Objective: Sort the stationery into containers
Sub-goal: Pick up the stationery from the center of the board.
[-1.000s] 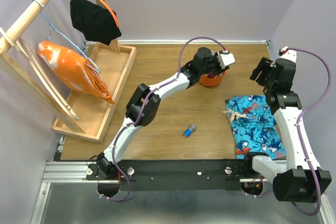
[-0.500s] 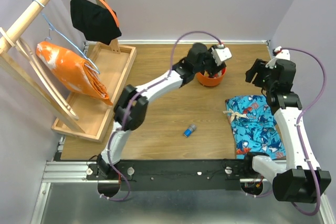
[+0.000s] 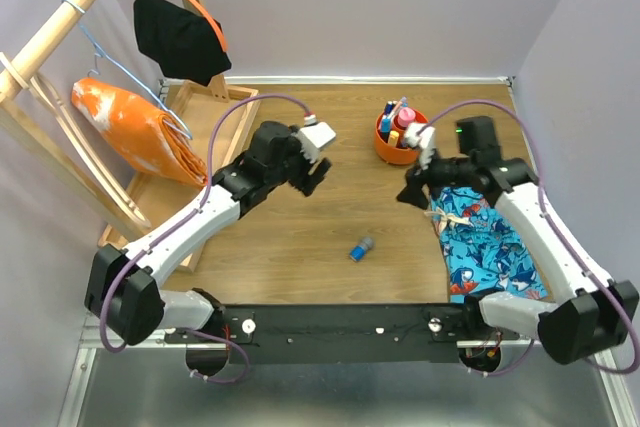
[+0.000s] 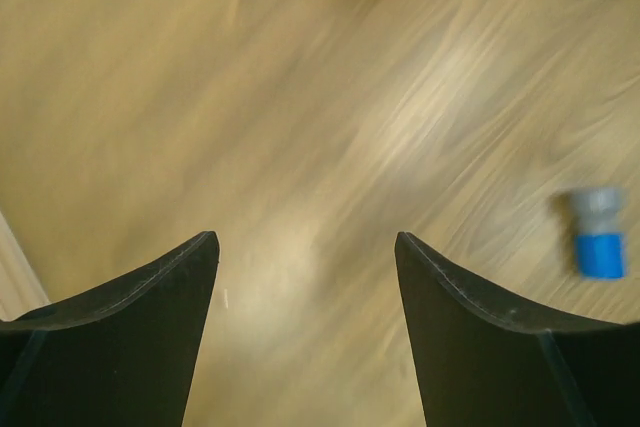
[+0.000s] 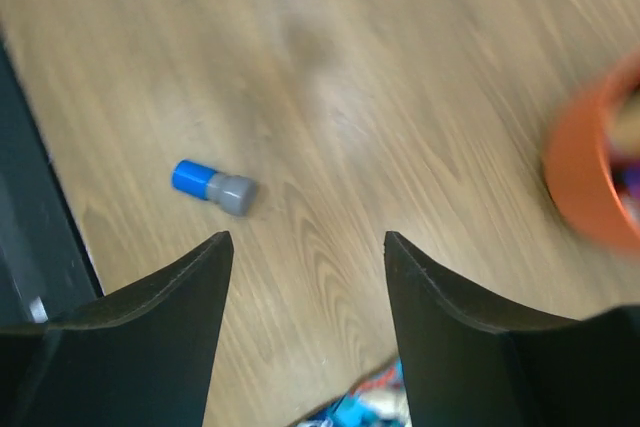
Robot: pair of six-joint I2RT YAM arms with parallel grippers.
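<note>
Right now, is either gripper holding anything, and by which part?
Nothing: left gripper and right gripper both open, empty; stubby blue-and-grey marker lies free on the wooden table.

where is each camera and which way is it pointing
Top: above and behind the arms, looking down at the table; both arms, left gripper and right gripper show.
Left wrist: on the left arm, facing down at bare wood; its two fingers show.
Right wrist: on the right arm, facing down at wood and the orange pot; its fingers show.
Shared: all three catch the blue marker.
</note>
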